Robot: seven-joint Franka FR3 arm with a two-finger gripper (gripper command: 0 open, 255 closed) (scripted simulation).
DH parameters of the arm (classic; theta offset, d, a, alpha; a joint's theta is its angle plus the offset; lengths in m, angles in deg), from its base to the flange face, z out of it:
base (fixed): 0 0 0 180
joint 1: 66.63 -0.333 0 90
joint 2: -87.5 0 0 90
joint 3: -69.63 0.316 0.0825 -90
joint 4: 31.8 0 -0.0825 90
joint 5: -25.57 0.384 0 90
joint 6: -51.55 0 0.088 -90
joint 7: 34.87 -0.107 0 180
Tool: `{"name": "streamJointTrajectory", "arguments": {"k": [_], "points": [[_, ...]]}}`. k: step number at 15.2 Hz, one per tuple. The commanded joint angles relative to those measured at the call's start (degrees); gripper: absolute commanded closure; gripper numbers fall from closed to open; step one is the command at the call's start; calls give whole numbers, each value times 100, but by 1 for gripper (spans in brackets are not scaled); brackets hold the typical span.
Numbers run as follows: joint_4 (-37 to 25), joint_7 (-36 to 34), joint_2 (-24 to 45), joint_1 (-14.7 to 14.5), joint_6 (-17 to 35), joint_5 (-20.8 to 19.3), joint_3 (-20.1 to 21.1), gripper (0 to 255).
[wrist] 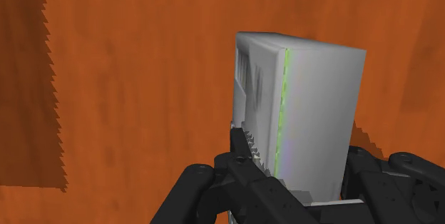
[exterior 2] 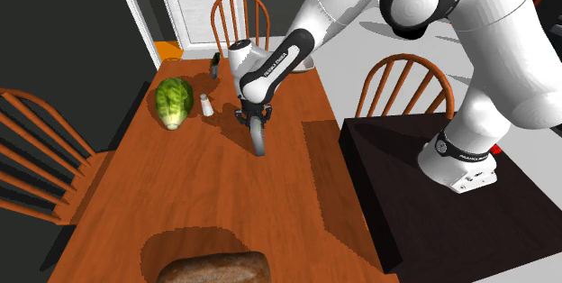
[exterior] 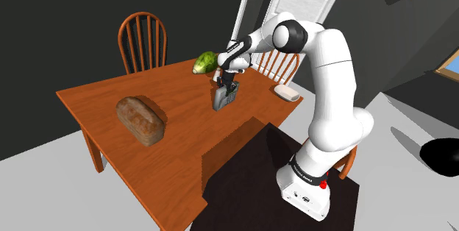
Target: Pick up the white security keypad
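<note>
The grey-white security keypad (wrist: 314, 115) stands upright on its narrow edge near the middle of the table (exterior: 169, 156), clasped between the two fingers of the black pincer (wrist: 299, 155), which comes down on it from above; whether its lower edge touches the wood I cannot tell. Just to its left in the second exterior view stand a small white shaker (exterior 2: 206, 104) and a green cabbage (exterior 2: 173, 101). A brown loaf (exterior: 140, 119) lies well apart, toward the shoulder view's left
</note>
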Motion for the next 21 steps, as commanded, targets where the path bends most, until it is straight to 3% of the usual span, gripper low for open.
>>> {"name": "streamJointTrajectory", "arguments": {"k": [1, 21], "points": [[-2, 3, 3, 2, 5, -2, -2, 255], [176, -23, -874, -42, -694, -66, -62, 255]]}}
